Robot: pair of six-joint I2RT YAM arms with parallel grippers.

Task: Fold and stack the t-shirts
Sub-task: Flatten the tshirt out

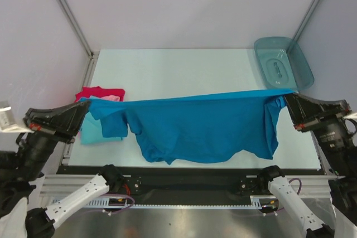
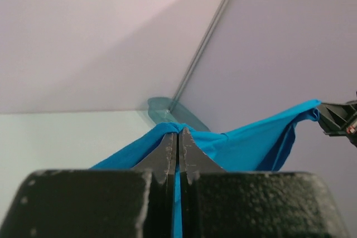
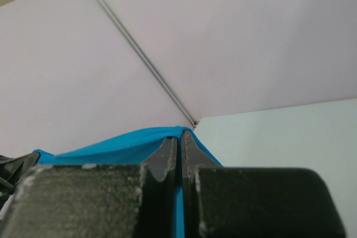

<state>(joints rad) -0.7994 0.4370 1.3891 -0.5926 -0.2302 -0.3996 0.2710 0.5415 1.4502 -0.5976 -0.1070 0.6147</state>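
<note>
A medium blue t-shirt (image 1: 201,126) hangs stretched between my two grippers above the table, its body drooping toward the near edge. My left gripper (image 1: 85,108) is shut on its left end (image 2: 162,132), cloth pinched between the jaws. My right gripper (image 1: 288,100) is shut on its right end (image 3: 139,143). Under the shirt's left end lie a light turquoise t-shirt (image 1: 96,129), a pink t-shirt (image 1: 111,98) and a red t-shirt (image 1: 97,92), piled together at the table's left edge.
A teal translucent plastic tray (image 1: 283,59) sits at the table's far right corner, also seen as the tray (image 2: 167,110) beyond the left fingers. Grey walls with metal corner posts (image 1: 70,12) enclose the pale table (image 1: 178,71).
</note>
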